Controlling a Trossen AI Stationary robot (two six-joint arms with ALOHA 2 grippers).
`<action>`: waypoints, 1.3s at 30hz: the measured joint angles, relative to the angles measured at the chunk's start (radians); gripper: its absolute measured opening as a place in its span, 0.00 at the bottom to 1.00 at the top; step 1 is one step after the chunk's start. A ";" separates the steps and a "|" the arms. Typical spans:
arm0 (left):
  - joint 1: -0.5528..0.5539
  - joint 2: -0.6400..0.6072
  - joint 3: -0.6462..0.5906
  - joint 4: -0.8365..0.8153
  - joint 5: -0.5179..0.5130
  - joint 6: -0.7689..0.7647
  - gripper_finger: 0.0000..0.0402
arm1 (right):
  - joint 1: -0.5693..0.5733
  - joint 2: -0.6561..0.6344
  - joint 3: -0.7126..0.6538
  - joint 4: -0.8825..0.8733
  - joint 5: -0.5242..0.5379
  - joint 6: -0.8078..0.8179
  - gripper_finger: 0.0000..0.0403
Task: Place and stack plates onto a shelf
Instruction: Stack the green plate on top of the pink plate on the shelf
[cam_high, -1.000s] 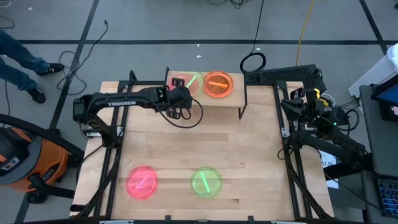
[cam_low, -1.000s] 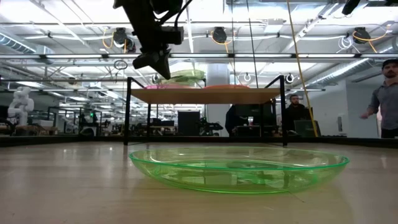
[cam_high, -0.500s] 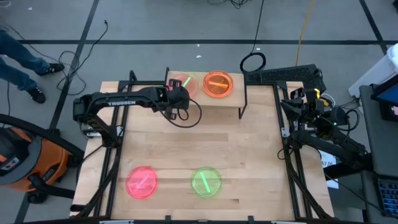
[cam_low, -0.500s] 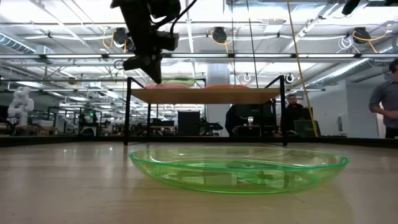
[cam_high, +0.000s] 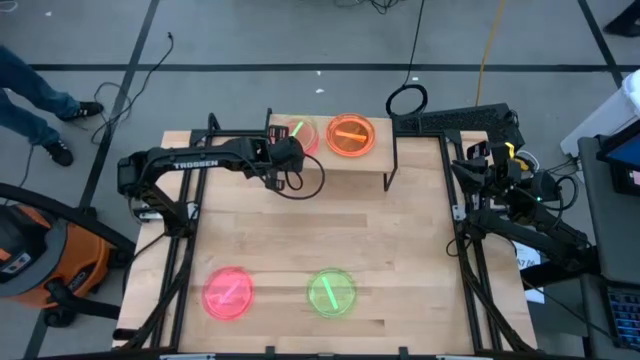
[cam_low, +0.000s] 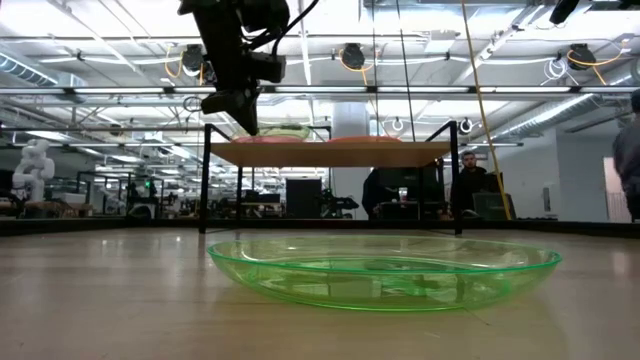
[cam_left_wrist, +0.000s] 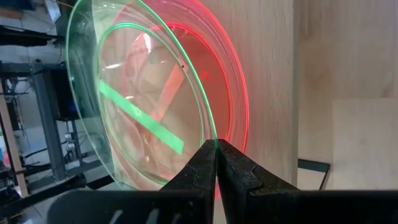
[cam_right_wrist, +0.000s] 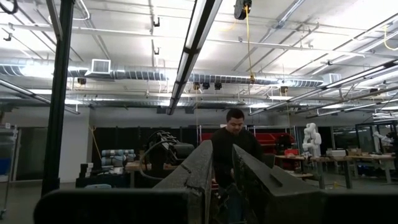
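Observation:
The shelf (cam_high: 350, 172) (cam_low: 330, 155) stands at the table's far edge. On its top lie an orange plate (cam_high: 350, 135) and a pink plate (cam_left_wrist: 233, 106), with a green plate (cam_high: 297, 130) (cam_left_wrist: 134, 112) over the pink one. My left gripper (cam_high: 283, 150) (cam_left_wrist: 216, 147) is at the green plate's near-left side, shut on it. Another pink plate (cam_high: 228, 293) and another green plate (cam_high: 331, 292) (cam_low: 385, 270) rest flat on the tabletop near its near edge. My right gripper (cam_right_wrist: 222, 149) waits at the table's right edge, its fingers a narrow gap apart. My left gripper pinches the green plate's rim (cam_left_wrist: 211, 135) between its two fingers, on the plate's near-left side. The fingers (cam_low: 240, 108) slant down from the table's left. The plate lies nearly flat over the pink plate on the shelf.
The shelf's black legs (cam_high: 390, 165) stand at its corners. Bare tabletop (cam_high: 330, 225) lies between the shelf and the two plates near the near edge. A vacuum cleaner (cam_high: 40, 265) stands on the floor left of the table. People show in the room beyond.
My left gripper has moved down and a little toward the table's left, staying shut on the green plate's rim. The green plate, tilted up above the shelf a second ago, has come down nearly flat over the pink plate there.

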 joint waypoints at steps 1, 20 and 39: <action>0.000 0.000 0.000 0.000 0.000 -0.004 0.03 | 0.000 0.000 0.000 0.000 0.000 0.000 0.12; 0.000 -0.005 0.000 0.003 0.045 -0.008 0.11 | 0.000 0.000 0.000 0.000 0.000 0.000 0.12; -0.038 -0.042 0.000 0.061 -0.155 0.053 0.26 | 0.000 0.000 0.000 0.000 0.000 0.000 0.12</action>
